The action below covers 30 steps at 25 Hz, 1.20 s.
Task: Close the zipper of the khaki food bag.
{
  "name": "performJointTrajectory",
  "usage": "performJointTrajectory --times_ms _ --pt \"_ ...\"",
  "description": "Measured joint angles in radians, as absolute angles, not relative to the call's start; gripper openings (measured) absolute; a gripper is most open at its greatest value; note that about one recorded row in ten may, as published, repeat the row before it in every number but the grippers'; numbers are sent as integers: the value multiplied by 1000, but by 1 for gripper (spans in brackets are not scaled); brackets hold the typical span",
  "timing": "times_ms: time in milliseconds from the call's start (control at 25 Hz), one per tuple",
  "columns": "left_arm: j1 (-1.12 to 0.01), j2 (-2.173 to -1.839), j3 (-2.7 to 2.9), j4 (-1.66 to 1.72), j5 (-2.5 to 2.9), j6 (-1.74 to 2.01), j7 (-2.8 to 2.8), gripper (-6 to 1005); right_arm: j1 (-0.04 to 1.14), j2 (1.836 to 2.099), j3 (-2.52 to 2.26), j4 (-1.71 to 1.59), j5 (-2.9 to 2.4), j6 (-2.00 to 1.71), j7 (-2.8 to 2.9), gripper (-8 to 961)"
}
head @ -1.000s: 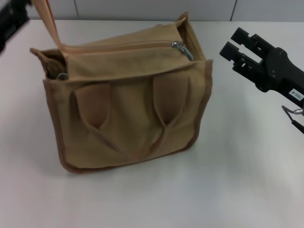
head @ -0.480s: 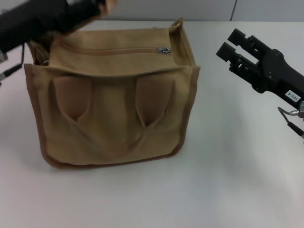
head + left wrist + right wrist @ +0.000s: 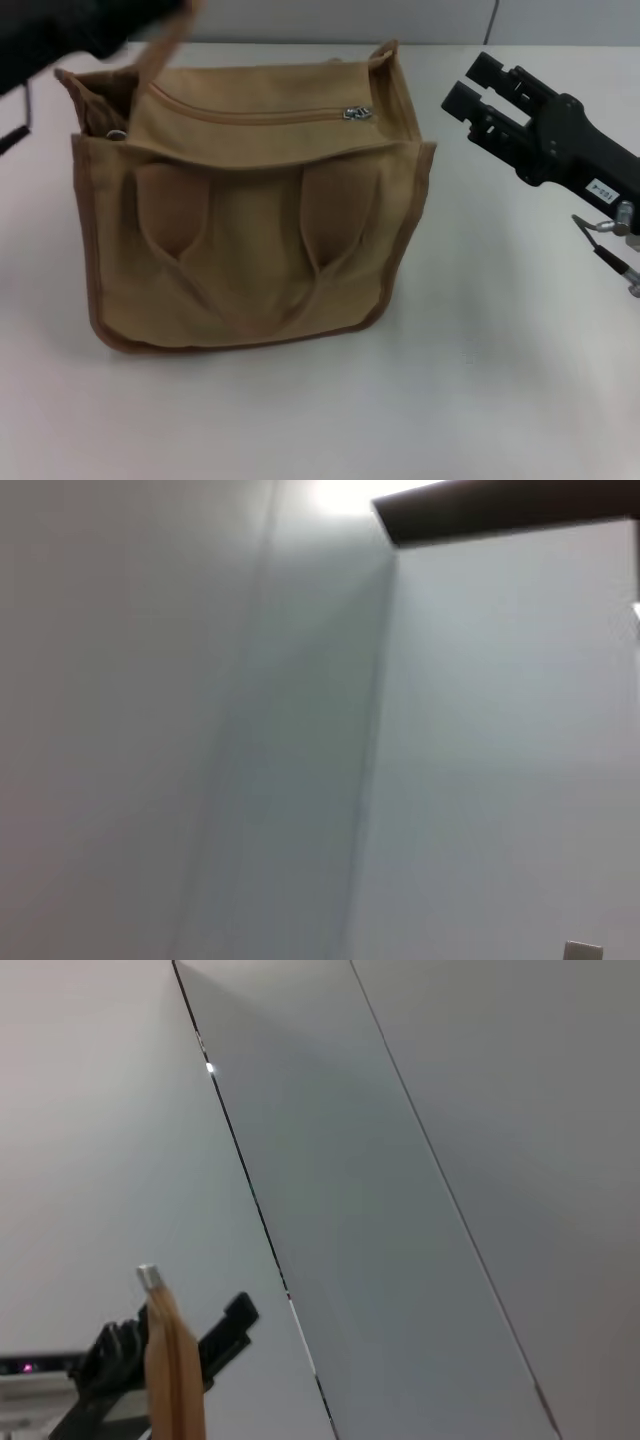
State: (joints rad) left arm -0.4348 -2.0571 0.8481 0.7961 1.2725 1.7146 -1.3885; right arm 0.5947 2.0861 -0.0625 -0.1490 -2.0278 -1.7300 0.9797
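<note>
We see the khaki food bag point(image 3: 250, 200) standing centre on the white table point(image 3: 480, 380), its rear handle point(image 3: 165, 50) drawn up toward eleven o'clock by the left gripper point(image 3: 80, 25), presumably to steady the top panel; its finger state we cannot tell. The zipper point(image 3: 260, 117) has its silver slider point(image 3: 357, 113) at the bag's two o'clock end. The right gripper point(image 3: 478, 88) hovers at three o'clock of the bag, fingers spread and empty, aimed toward the slider.

**Head camera on the bag, wrist cameras on the walls**

The head view looks forward and down at close range onto the white table point(image 3: 480, 380), where the khaki food bag point(image 3: 250, 230) fills the left half. The left wrist view faces only a pale wall point(image 3: 200, 730) and a dark strip point(image 3: 500, 510). The right wrist view points at grey wall panels point(image 3: 350, 1210); it shares with the head view the bag's raised handle point(image 3: 172, 1360) and the left gripper point(image 3: 150, 1355) holding it.
</note>
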Motion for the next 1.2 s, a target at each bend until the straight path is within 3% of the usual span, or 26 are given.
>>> performJointTrajectory --times_ms 360,640,720,1000,1200 --pt "-446 -2069 736 836 1377 1514 -1473 767 608 2086 -61 -131 -2028 -1714 954 699" --pt "-454 -2018 756 862 1597 1518 -1464 768 629 2086 -70 -110 -2037 -1694 931 699" --pt "-453 -2017 755 869 1616 1530 -1465 768 637 2086 -87 -94 -2040 -1701 897 699" --pt "-448 -2025 744 885 1606 1619 -1467 768 726 2087 -264 -47 -2041 -1724 774 699" --pt "-446 -2049 736 886 1518 1681 -1467 768 774 2091 -333 -9 -2035 -1675 711 699"
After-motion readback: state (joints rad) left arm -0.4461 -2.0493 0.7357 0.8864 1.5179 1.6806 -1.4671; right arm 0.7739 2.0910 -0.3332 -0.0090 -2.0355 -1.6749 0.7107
